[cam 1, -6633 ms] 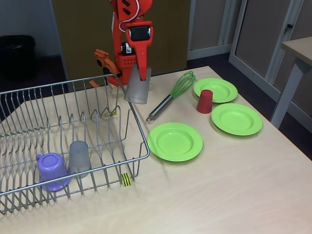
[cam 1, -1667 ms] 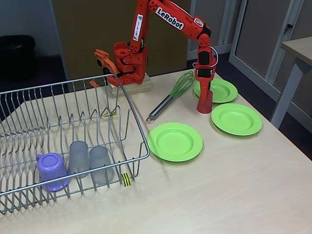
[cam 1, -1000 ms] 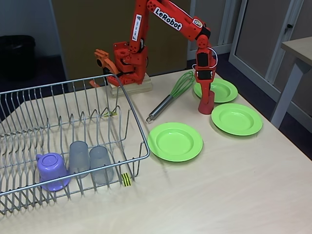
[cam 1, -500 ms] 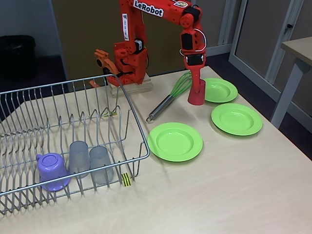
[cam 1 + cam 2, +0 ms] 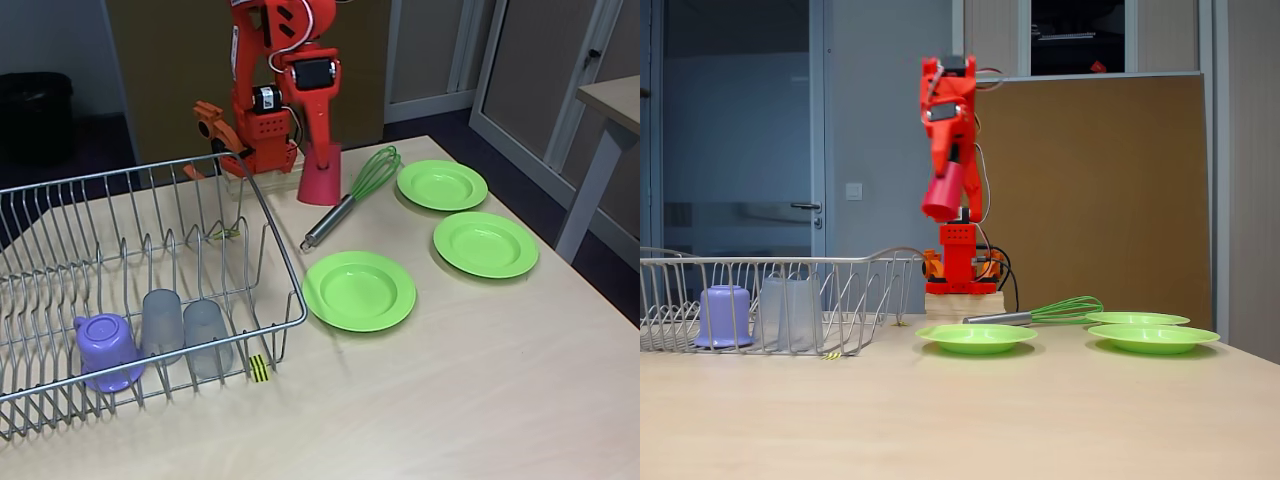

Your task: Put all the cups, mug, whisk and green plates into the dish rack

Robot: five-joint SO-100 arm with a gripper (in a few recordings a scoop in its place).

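Observation:
My gripper (image 5: 322, 160) (image 5: 945, 180) is shut on the red cup (image 5: 320, 181) (image 5: 942, 194), held mouth-down well above the table near the arm's base. Two grey cups (image 5: 185, 328) (image 5: 787, 312) and the purple mug (image 5: 106, 350) (image 5: 723, 314) stand upside down in the wire dish rack (image 5: 60, 240) (image 5: 865, 290) at the left. On the table lies the green whisk (image 5: 352, 195) (image 5: 1045, 311), with three green plates around it: one near the rack (image 5: 359, 290) (image 5: 975, 336) and two at the right (image 5: 442, 184) (image 5: 485, 243) (image 5: 1153, 336).
The orange arm base (image 5: 262, 130) (image 5: 960, 262) sits on a wooden block behind the rack's far corner. A second table's leg (image 5: 590, 180) stands at the right edge. The front of the table is bare wood.
The arm has lifted the red cup from between the right-hand plates and swung it left toward its base. Earlier it set a second grey cup in the rack.

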